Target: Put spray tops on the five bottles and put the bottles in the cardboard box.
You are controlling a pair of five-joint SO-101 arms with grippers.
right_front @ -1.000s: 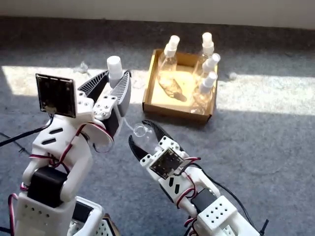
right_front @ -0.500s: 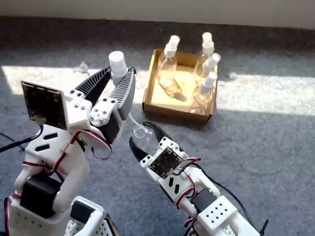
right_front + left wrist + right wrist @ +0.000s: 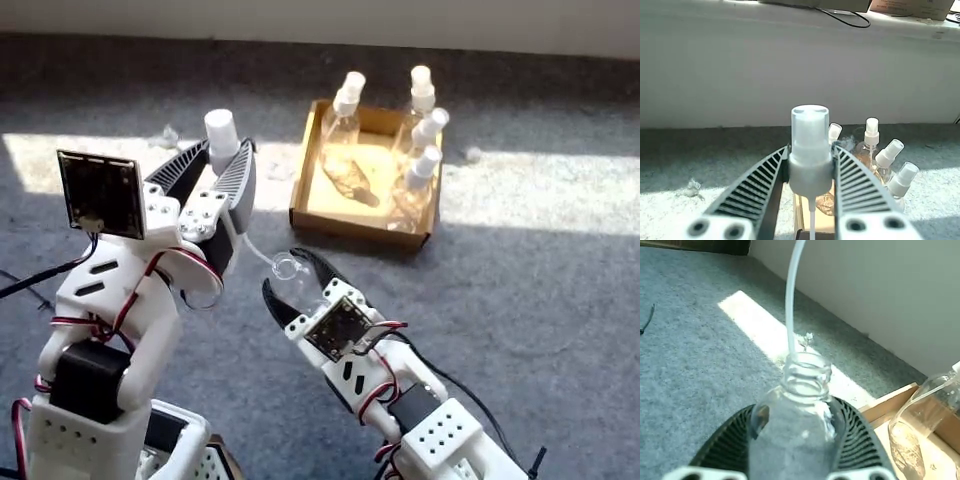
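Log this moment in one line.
left gripper: shut on spray top | right gripper: shut on bottle | tube: in bottle neck | cardboard box: four capped bottles inside

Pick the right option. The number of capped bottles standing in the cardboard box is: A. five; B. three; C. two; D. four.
D: four capped bottles stand in the cardboard box, while the fifth bottle is outside it and its spray top is not yet on.
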